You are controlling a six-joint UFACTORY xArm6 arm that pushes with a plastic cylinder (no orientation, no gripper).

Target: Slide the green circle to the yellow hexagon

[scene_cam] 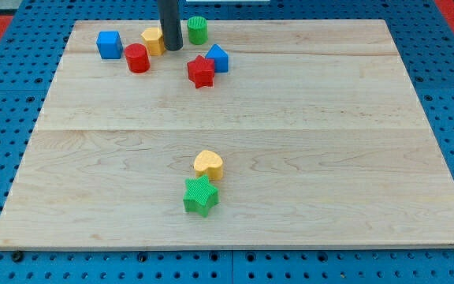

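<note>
The green circle (pixel 197 30) stands near the top edge of the wooden board (pixel 306 118), left of centre. The yellow hexagon (pixel 153 40) lies to its left, partly hidden behind my rod. My tip (pixel 172 47) rests on the board between the two, touching or almost touching the hexagon's right side and a short gap left of the green circle.
A red cylinder (pixel 137 58) sits just below the hexagon, a blue cube (pixel 109 44) further left. A red star (pixel 201 71) and a blue block (pixel 217 58) lie below the green circle. A yellow heart (pixel 208 164) and a green star (pixel 200 196) sit near the view's bottom.
</note>
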